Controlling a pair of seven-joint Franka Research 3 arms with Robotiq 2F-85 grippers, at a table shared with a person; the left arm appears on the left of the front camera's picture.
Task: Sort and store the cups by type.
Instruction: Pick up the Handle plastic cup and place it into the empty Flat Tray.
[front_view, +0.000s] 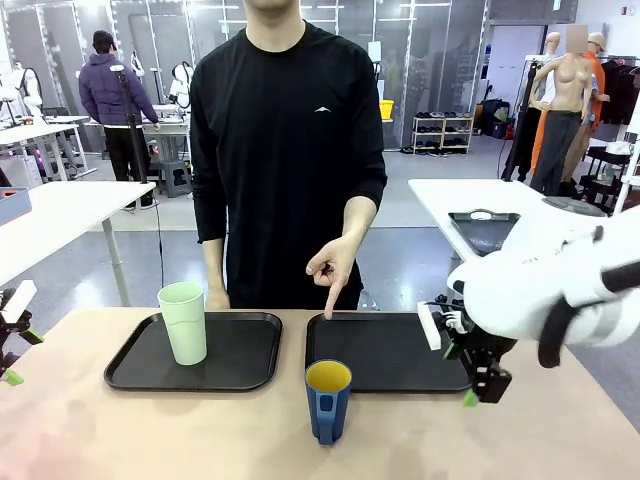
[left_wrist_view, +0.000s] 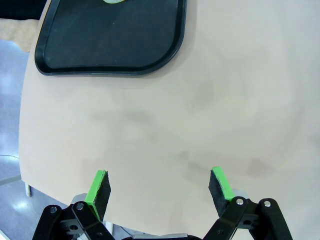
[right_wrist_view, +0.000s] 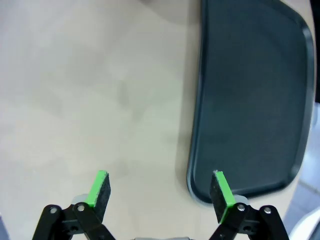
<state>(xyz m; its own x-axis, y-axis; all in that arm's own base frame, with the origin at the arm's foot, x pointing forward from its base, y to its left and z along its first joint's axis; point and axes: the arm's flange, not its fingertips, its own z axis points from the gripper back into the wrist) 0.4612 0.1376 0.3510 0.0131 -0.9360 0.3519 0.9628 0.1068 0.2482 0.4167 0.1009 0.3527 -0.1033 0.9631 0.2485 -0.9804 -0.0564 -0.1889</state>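
Standing upright on the left tray (front_view: 240, 355), toward its left half, the pale mint-green tumbler (front_view: 183, 322) has its open mouth up. The dark blue mug (front_view: 328, 402) stands upright on the bare table (front_view: 150, 430), just in front of the near-left corner of the right tray (front_view: 390, 352). Its yellow inside shows and its handle faces the robot's side. The two black trays lie side by side, close but apart, and nothing stands on the right tray. A person (front_view: 285, 150) in a black long-sleeved top stands at the far side of the table, behind the trays. The person's hand (front_view: 333, 268) hangs over the far-left edge of the right tray with the index finger pointing straight down. Whether the fingertip touches the rim cannot be told.

The right gripper (front_view: 480, 393) hovers at the near-right corner of the right tray, well apart from the mug. In the right wrist view its fingers are spread wide with nothing between them, one green pad (right_wrist_view: 222, 192) over the tray's rounded corner and the other over the tabletop. The left gripper (front_view: 18, 357) sits at the table's left edge, beyond the left tray and partly cut off. In the left wrist view its fingers are likewise wide apart and empty above bare tabletop, with the left tray ahead of them and a sliver of the tumbler's base at the top edge
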